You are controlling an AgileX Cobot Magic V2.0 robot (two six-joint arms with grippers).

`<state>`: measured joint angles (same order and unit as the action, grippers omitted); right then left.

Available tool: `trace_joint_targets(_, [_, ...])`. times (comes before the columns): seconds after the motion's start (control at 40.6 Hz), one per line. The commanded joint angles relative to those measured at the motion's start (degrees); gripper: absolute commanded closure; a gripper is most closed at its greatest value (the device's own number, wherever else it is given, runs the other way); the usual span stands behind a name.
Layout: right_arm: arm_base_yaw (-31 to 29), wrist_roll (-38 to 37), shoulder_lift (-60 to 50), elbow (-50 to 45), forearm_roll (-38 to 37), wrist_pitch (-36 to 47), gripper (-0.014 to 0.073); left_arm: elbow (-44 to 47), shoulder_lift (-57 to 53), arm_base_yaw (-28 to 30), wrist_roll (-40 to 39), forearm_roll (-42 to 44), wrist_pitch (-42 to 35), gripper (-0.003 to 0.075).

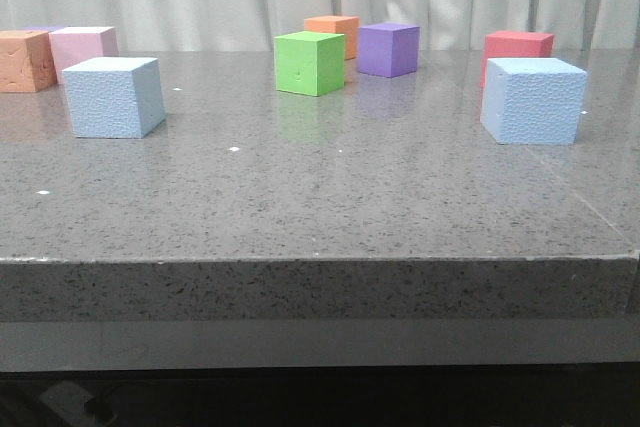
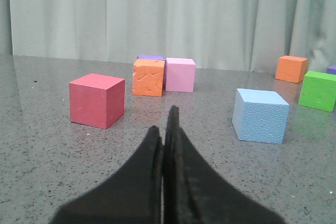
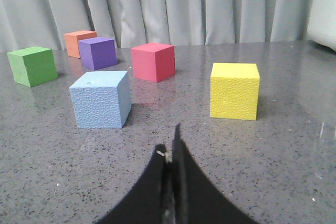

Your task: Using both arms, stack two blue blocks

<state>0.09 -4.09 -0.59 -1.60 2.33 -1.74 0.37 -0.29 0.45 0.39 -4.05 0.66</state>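
Note:
Two pale sky-blue pebbled cubes rest apart on the grey stone table. One blue block [image 1: 114, 97] is at the left; it also shows in the left wrist view [image 2: 260, 115]. The other blue block [image 1: 533, 99] is at the right; it also shows in the right wrist view [image 3: 101, 99]. My left gripper [image 2: 164, 124] is shut and empty, low over the table, short of its block. My right gripper [image 3: 169, 142] is shut and empty, short of its block. Neither gripper shows in the front view.
A green cube [image 1: 309, 63], an orange cube [image 1: 333, 34] and a purple cube [image 1: 388, 49] stand at the back middle. A red cube [image 1: 517, 47] is behind the right blue block. An orange cube [image 1: 25, 60] and a pink cube [image 1: 84, 48] are far left. A yellow cube [image 3: 234, 91] and another red cube [image 2: 97, 100] stand nearby.

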Motion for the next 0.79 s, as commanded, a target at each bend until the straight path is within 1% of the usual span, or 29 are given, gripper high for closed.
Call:
trace_joint_targets(0.0, [-0.36,0.21,-1.06,0.35,-0.64,5.19,0.0712,0.1,-1.04,-0.41,-0.39,-0.22,-4.27,0.0741])
trace_joint_targets(0.64, [-0.36,0.21,-1.06,0.35,-0.64,5.19,0.0712,0.1,-1.04,-0.41,-0.39,-0.22,-4.67,0.0741])
trace_joint_targets(0.763, [-0.36,0.21,-1.06,0.35,-0.64,6.81,0.0712,0.0,-1.04,-0.41,-0.39,-0.22,-5.6,0.0741])
